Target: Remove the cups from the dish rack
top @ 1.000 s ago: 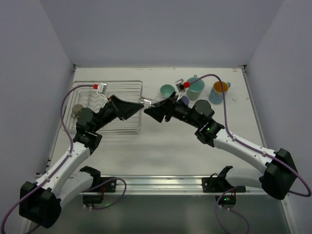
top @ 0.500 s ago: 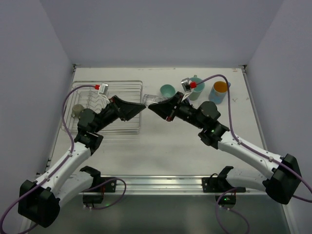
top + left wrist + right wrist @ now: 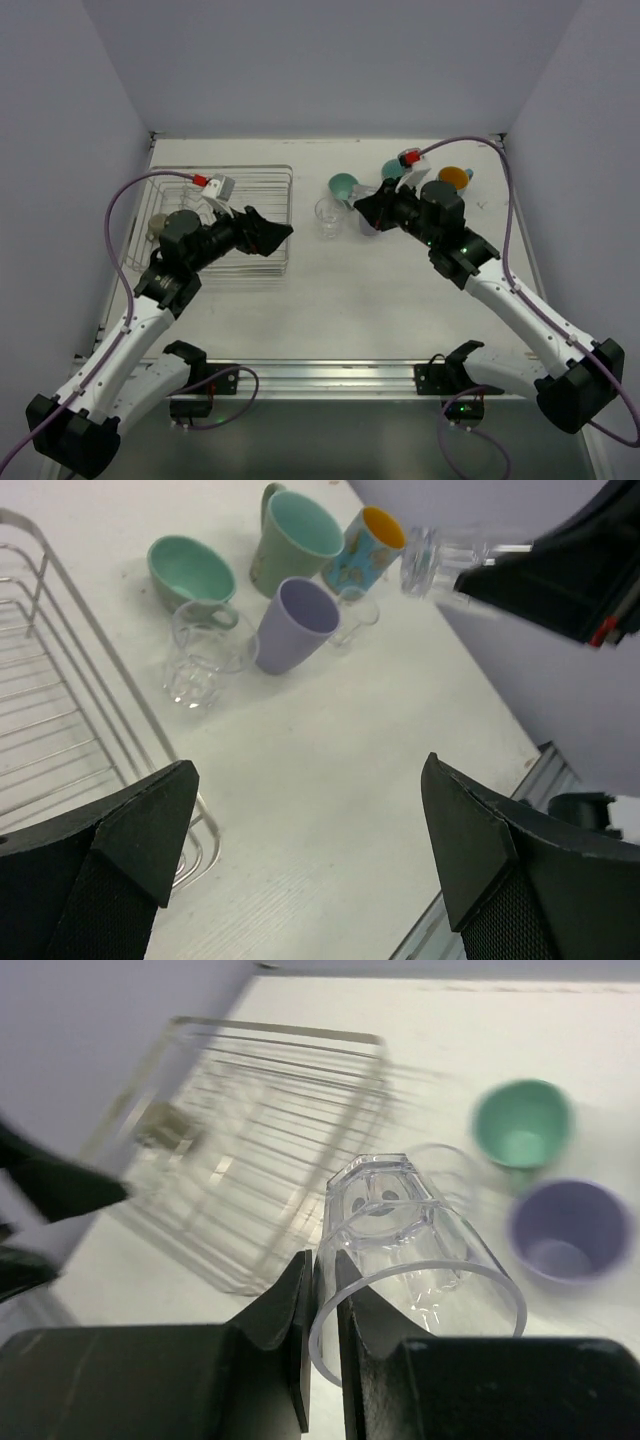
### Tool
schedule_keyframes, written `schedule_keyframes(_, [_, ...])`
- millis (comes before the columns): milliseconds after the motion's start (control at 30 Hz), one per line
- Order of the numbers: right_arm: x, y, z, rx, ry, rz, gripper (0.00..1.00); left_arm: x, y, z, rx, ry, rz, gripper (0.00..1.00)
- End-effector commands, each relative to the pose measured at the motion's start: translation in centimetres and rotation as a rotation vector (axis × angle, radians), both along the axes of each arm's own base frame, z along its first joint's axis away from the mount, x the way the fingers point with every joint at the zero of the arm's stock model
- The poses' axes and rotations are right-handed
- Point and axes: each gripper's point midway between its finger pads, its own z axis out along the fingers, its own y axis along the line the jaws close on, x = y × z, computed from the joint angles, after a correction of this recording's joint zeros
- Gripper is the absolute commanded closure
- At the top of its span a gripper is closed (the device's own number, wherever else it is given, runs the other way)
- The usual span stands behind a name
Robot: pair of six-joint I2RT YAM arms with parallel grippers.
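**Surface and room.** The worktop is white and matt with a few small specks. Plain pale lilac-grey walls close it in at the left, top and right of the top view. A metal rail runs along its lower edge, where both arm bases sit.

**Dish rack.** The dish rack lies flat at the upper left of the worktop, close to the left wall. A beige cup sits at its left end.

**Cups on the worktop.** These are grouped from upper centre to upper right of the top view.
- The standing glass is nearest the rack.
- The mint cup is just above it.
- The mint mug is further right.
- The blue mug, orange inside, is nearest the right wall.
- In the left wrist view, the lavender cup stands just beside the standing glass, with a second small glass behind it.

**Right hand.** The right hand is nearly closed. It pinches the wall of the held glass, with one finger inside the rim and one outside. The glass is tipped on its side, mouth toward the wrist camera, and is raised above the cup group.

**Left hand.** The left hand is spread wide and holds nothing. It hangs at the rack's right edge, over the rack
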Motion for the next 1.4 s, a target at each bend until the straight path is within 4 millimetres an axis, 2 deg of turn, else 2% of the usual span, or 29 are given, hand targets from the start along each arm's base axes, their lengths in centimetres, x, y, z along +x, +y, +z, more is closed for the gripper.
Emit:
schedule_keyframes(0, [2.5, -6.1, -2.1, -0.203, 0.071, -0.169, 1.0, -0.5, 1.8, -2.2, 0.219, -0.067, -0.003, 0.0])
schedule_keyframes(33, [2.9, -7.6, -3.6, -0.27, 0.123, -0.219, 1.0, -0.7, 1.9, -2.6, 0.236, -0.072, -0.008, 0.0])
schedule_keyframes(67, [4.2, -8.8, -4.1, -0.318, 0.139, -0.26, 1.0, -0.7, 2.1, -2.9, 0.264, -0.09, -0.015, 0.0])
schedule_keyframes(100, [4.7, -9.5, -4.7, -0.353, 0.159, -0.284, 1.0, -0.8, 2.2, -3.3, 0.275, -0.092, -0.018, 0.0])
schedule_keyframes(133, [5.1, -10.7, -5.7, -0.401, 0.192, -0.33, 1.0, -0.9, 2.2, -3.4, 0.281, -0.097, -0.02, 0.0])
schedule_keyframes(167, [5.9, -11.7, -5.6, -0.419, 0.197, -0.368, 1.0, -0.9, 2.3, -3.5, 0.29, -0.104, -0.027, 0.0])
schedule_keyframes(233, [7.0, -13.4, -7.3, -0.462, 0.259, -0.404, 1.0, -1.5, 1.8, -3.0, 0.29, -0.12, -0.071, 0.0])
schedule_keyframes(267, [7.5, -13.7, -7.3, -0.465, 0.268, -0.412, 1.0, -1.6, 1.7, -2.4, 0.304, -0.151, -0.089, 0.0])
schedule_keyframes(300, [7.8, -14.1, -8.4, -0.489, 0.307, -0.414, 1.0, -1.8, 1.7, -2.1, 0.311, -0.166, -0.1, 0.0])
schedule_keyframes(333, [8.2, -14.9, -8.7, -0.505, 0.322, -0.426, 1.0, -1.7, 1.9, -2.1, 0.319, -0.173, -0.091, 0.0])
schedule_keyframes(367, [8.8, -15.4, -8.3, -0.522, 0.319, -0.447, 1.0, -1.7, 2.1, -2.3, 0.322, -0.168, -0.079, 0.0])
schedule_keyframes(400, [8.9, -15.8, -9.6, -0.564, 0.369, -0.448, 1.0, -1.8, 2.1, -2.3, 0.314, -0.178, -0.074, 0.0])
schedule_keyframes(433, [9.2, -16.4, -9.8, -0.586, 0.384, -0.455, 1.0, -1.7, 2.0, -2.1, 0.303, -0.185, -0.075, 0.0])
schedule_keyframes(467, [9.8, -16.6, -9.2, -0.589, 0.38, -0.464, 1.0, -1.9, 1.9, -2.2, 0.303, -0.184, -0.083, 0.0])
schedule_keyframes(500, [10.0, -16.8, -10.2, -0.611, 0.413, -0.457, 1.0, -2.0, 1.9, -2.2, 0.301, -0.183, -0.089, 0.0])
schedule_keyframes(567, [10.6, -17.1, -10.2, -0.618, 0.423, -0.46, 1.0, -2.2, 1.8, -2.3, 0.294, -0.18, -0.097, 0.0])
schedule_keyframes(633, [11.1, -17.1, -11.4, -0.632, 0.461, -0.446, 1.0, -2.4, 1.9, -2.0, 0.288, -0.192, -0.097, 0.0])
schedule_keyframes(800, [12.3, -17.3, -12.3, -0.666, 0.489, -0.44, 1.0, -3.0, 2.1, -1.0, 0.274, -0.229, -0.086, 0.0])
schedule_keyframes(1167, [13.0, -17.6, -14.5, -0.697, 0.546, -0.411, 1.0, -3.5, 2.4, -0.4, 0.264, -0.252, -0.076, 0.0])
schedule_keyframes(1367, [12.6, -17.2, -15.8, -0.691, 0.582, -0.386, 1.0, -3.4, 2.5, -0.4, 0.266, -0.251, -0.067, 0.0])
